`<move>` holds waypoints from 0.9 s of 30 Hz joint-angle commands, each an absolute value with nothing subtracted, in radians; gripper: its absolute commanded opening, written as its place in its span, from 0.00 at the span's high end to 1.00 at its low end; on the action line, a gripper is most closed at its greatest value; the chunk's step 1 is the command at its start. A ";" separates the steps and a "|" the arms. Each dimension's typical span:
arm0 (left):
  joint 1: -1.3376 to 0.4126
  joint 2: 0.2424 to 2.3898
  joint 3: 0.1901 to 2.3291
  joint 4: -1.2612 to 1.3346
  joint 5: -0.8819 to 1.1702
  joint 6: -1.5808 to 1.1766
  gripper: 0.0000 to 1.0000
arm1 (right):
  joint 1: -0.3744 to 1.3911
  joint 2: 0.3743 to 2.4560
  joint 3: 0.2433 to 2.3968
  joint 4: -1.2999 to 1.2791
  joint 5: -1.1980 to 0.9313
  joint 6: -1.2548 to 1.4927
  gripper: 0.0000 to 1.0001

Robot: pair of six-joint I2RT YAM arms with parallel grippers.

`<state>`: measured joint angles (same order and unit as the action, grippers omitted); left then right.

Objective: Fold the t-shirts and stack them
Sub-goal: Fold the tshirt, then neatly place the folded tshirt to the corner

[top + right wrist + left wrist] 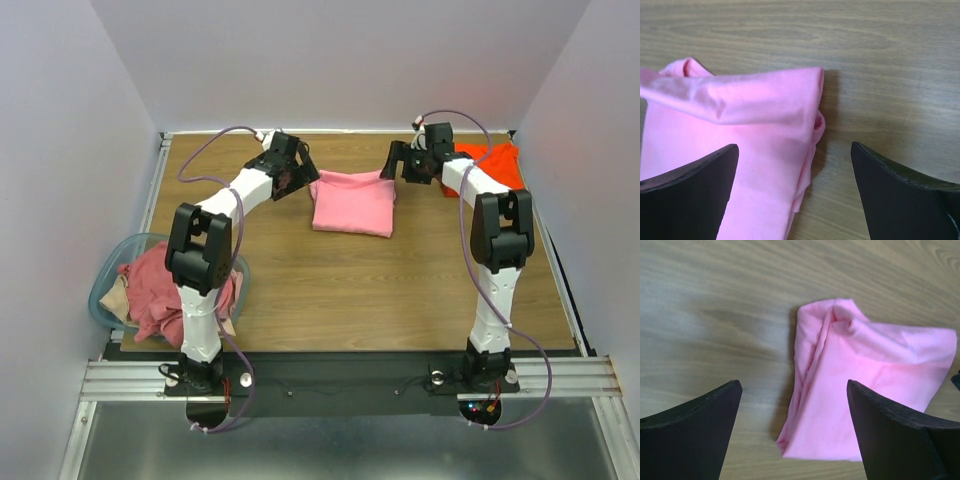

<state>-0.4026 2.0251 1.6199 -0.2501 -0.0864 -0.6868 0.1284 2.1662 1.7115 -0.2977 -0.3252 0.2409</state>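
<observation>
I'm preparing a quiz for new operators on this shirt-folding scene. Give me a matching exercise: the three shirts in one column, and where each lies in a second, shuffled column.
Things:
1. light pink fabric t-shirt
2. bright orange fabric t-shirt
3. dusty rose fabric t-shirt

Places:
A. heaped in the clear bluish plastic tub at the near left
B. folded, at the middle of the wooden table, toward its far edge
C. at the far right corner

Pairs: 1-B, 2-C, 3-A.
</observation>
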 commanded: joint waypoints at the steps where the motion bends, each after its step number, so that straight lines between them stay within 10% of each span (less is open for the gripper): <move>1: -0.408 1.896 1.522 -0.198 -0.074 -0.684 0.02 | 0.138 2.114 1.677 -0.267 -0.379 0.129 0.00; 12: -0.425 1.573 1.079 -0.089 -0.075 -0.764 0.02 | 0.213 2.128 1.566 -0.267 -0.245 0.153 0.13; 27: -0.428 1.275 0.810 -0.095 -0.141 -0.824 0.02 | 0.408 2.149 1.500 -0.262 0.032 0.337 0.63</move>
<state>-0.4244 1.3510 0.8310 -0.1127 -0.1028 -0.8059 0.3630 2.1391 1.5330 -0.2207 -0.0315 0.2710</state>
